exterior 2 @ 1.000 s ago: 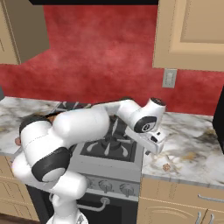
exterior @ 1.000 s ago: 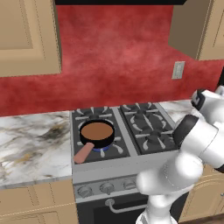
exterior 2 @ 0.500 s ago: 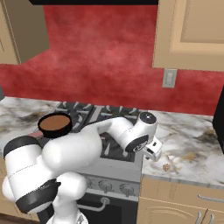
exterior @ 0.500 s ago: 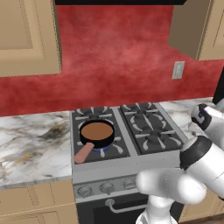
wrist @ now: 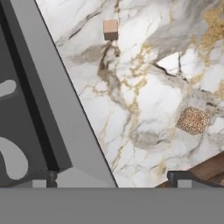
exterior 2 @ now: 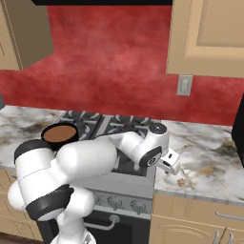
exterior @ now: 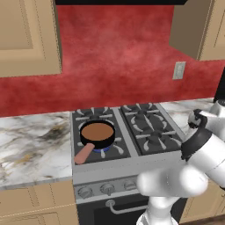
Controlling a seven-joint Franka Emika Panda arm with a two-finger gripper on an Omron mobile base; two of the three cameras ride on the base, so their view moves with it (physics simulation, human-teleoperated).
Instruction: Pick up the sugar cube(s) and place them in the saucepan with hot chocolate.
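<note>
The saucepan with hot chocolate (exterior: 97, 132) sits on the stove's front left burner, its pink handle pointing toward the front; it is also at the left of the right base view (exterior 2: 59, 134). A speckled brown sugar cube (wrist: 193, 120) lies on the marble counter right of the stove, near the counter's front edge (exterior 2: 181, 181). A pale tan sugar cube (wrist: 110, 29) lies farther off on the same counter. My gripper (exterior 2: 170, 163) hangs low over this counter beside the stove, open (wrist: 111, 179), holding nothing. The brown cube is just ahead of one of the fingertips (wrist: 179, 177).
The grey stove edge (wrist: 65, 109) runs along the left of the hand view, close to my other fingertip. The marble counter (exterior 2: 209, 157) stretches right toward a dark appliance. A wall outlet (exterior 2: 184, 85) is above it. Wooden floor shows past the counter's front edge (wrist: 208, 168).
The arm has shifted only slightly, staying low over the right counter. The gripper stayed open. The saucepan and cubes have not moved.
</note>
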